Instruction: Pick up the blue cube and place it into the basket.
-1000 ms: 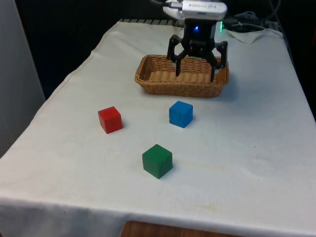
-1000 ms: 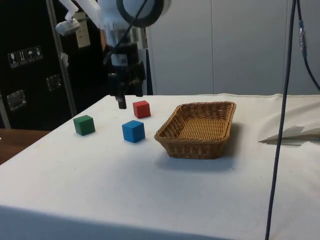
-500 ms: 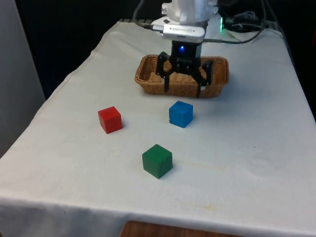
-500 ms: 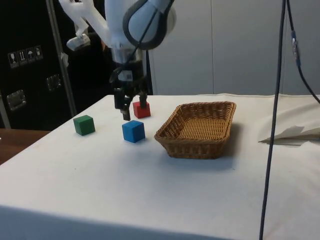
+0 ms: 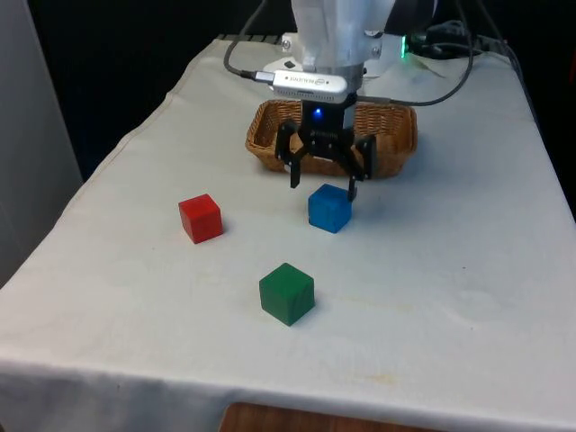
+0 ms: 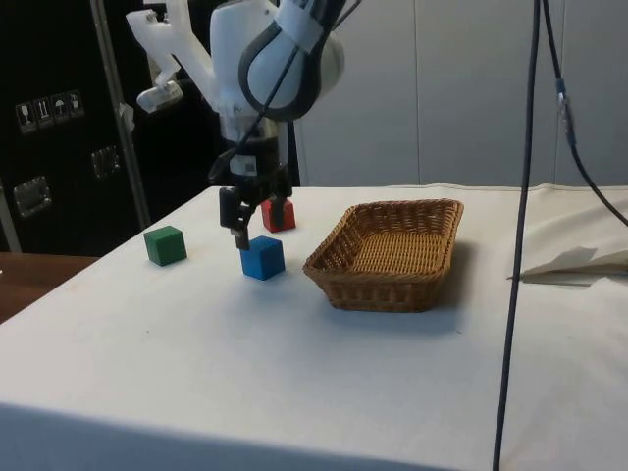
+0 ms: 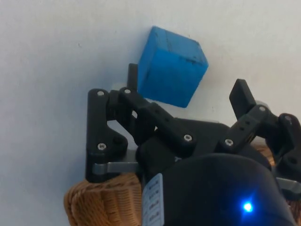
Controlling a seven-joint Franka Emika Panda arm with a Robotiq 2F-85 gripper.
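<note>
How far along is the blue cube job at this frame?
Done: the hand is at the blue cube, open, its fingers spread just above it. In hand: the approach; nothing is grasped, and the cube sits on the white cloth. Left: lowering, closing, lifting, and carrying it to the basket, which holds no cube.

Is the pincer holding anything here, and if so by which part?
Nothing is held. The pincer is open just above the blue cube, which sits on the cloth.
</note>
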